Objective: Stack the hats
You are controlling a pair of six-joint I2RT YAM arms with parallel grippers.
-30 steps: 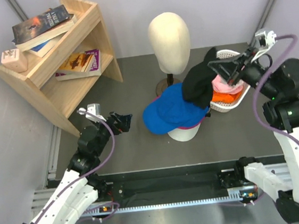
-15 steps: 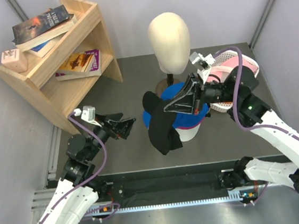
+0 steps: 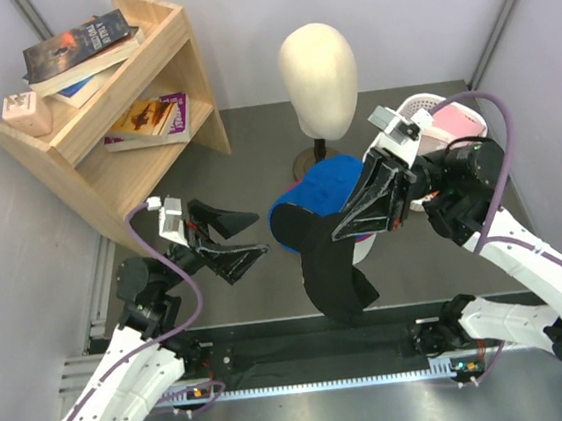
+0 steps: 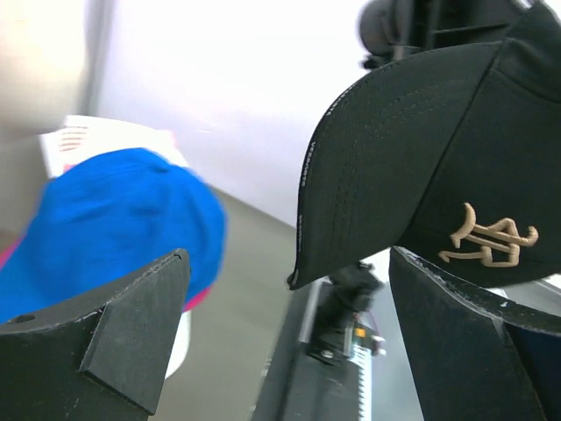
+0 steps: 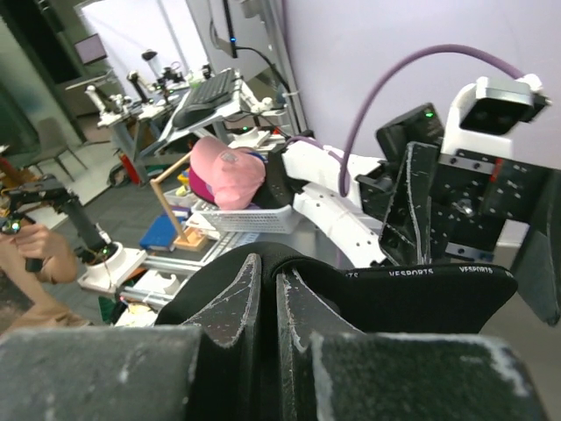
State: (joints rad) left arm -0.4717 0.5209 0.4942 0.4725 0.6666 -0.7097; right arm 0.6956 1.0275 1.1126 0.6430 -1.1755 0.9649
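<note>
Right fingers (image 5: 235, 303) clamp the black fabric cap (image 3: 333, 270) with tan embroidery, seemingly hanging just beside the blue brimmed cap (image 3: 324, 191); left fingers (image 4: 131, 324) spread wide, empty.

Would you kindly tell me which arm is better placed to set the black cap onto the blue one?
The right. The right gripper is shut on the black cap, which hangs at the near edge of the blue cap. The left gripper is open, holds nothing, and stands off to the side.
</note>
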